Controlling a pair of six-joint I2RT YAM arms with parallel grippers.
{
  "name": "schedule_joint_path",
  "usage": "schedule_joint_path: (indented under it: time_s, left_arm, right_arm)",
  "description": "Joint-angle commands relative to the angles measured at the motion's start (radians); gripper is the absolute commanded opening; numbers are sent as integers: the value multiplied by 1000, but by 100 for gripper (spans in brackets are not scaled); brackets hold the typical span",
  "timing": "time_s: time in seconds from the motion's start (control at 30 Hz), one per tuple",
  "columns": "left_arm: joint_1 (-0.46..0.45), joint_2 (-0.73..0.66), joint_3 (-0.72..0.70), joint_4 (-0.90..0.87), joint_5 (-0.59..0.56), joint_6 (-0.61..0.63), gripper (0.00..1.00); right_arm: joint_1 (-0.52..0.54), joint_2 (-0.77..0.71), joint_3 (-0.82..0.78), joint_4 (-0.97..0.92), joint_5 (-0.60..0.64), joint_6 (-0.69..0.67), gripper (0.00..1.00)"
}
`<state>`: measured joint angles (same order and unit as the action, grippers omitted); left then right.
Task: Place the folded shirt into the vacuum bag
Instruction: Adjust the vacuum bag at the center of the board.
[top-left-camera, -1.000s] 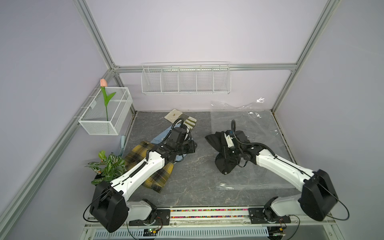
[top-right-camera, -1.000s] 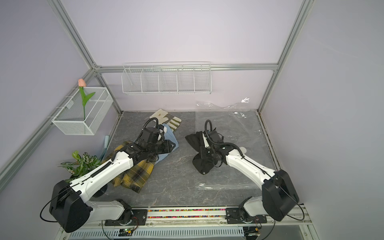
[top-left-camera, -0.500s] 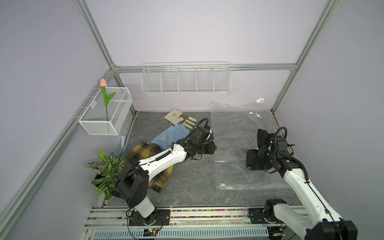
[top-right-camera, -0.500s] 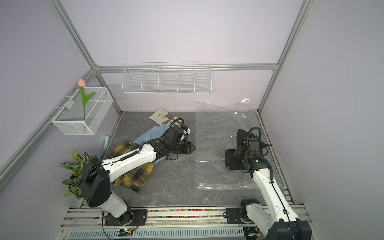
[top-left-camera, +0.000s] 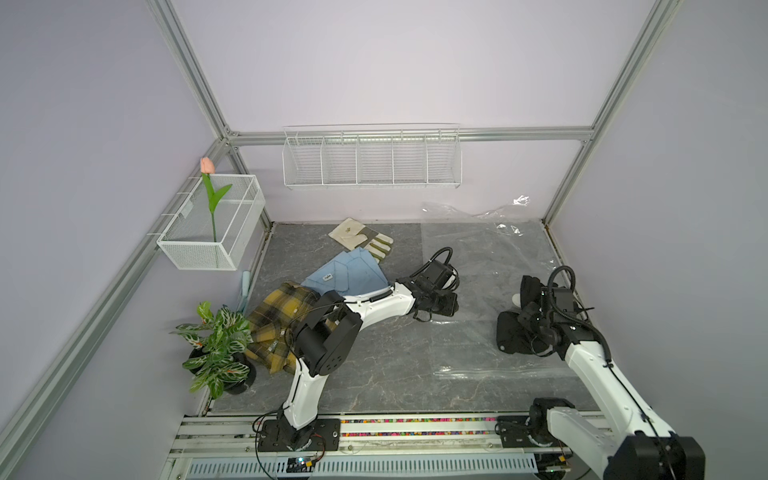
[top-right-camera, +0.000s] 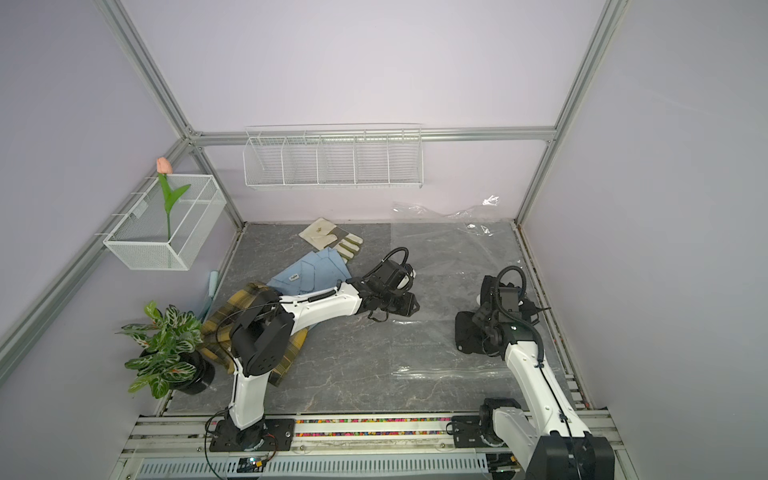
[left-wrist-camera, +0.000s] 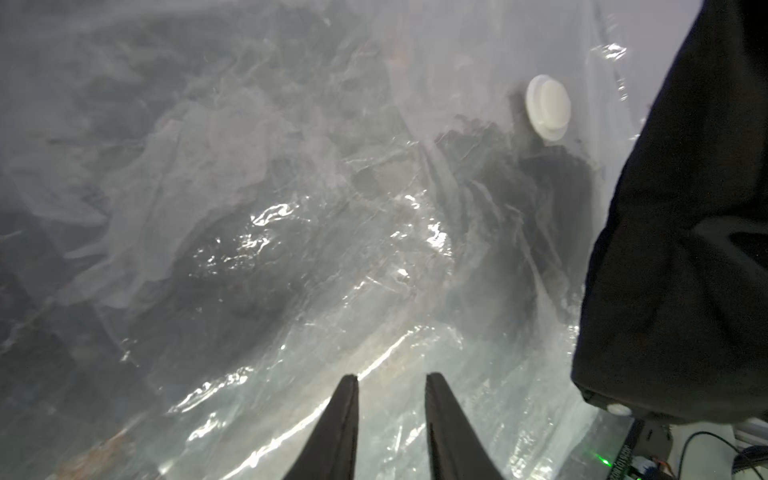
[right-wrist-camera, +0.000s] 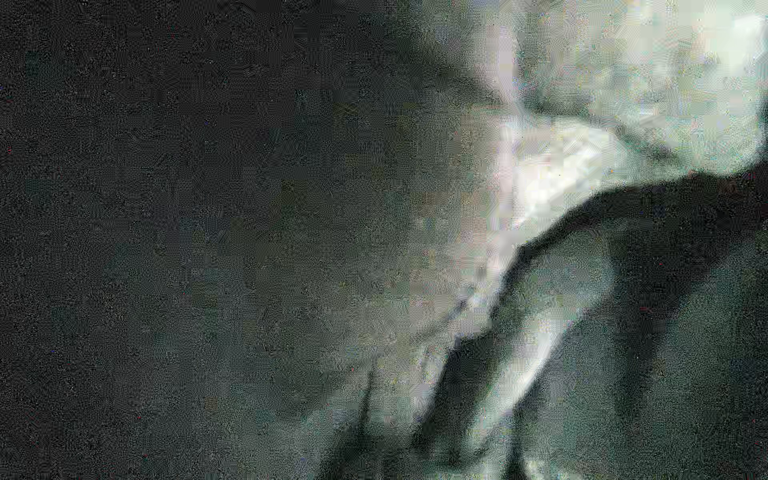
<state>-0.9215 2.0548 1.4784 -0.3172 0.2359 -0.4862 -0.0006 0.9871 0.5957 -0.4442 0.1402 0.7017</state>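
The left fingers (left-wrist-camera: 343, 424) stand a little apart with a narrow gap between them. They are low over the clear film of the vacuum bag (left-wrist-camera: 291, 208), at its edge toward the middle of the surface (top-left-camera: 374, 374). Nothing shows clamped between them, though I cannot tell whether a tip presses the plastic down. The right fingers are buried in black cloth and no view shows them. The shirt (top-left-camera: 510, 337) bunches around that wrist in both top views and fills the right wrist view, so I judge them closed on it. The shirt sits over the right side of the bag, just beside the round white valve (left-wrist-camera: 547, 109). The bag lies flat across the right half of the surface, its zip strip (top-left-camera: 494, 371) along the near edge. Whether the cloth is already under the top sheet or only resting on it is lost in the glare. The step in hand looks like the insertion itself, with one arm steadying the bag and the other carrying the shirt in. Next, the right arm (top-left-camera: 590, 365) needs to set the shirt deep and flat and let go without dragging it back out. Meanwhile the left side must stop the slippery film from sliding or bunching.
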Motion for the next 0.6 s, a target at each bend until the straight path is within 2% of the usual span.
schedule_joint_path:
  time_s: [0.0,0.57]
  left_arm:
    - [0,32,10,-23,-1,32,31]
    - [42,-105,-305,44,-10,-34,31]
  right_arm:
    - [-6,26,-35,72,-25,-16,7]
    - [24,316,-56,258,-143,-56,7]
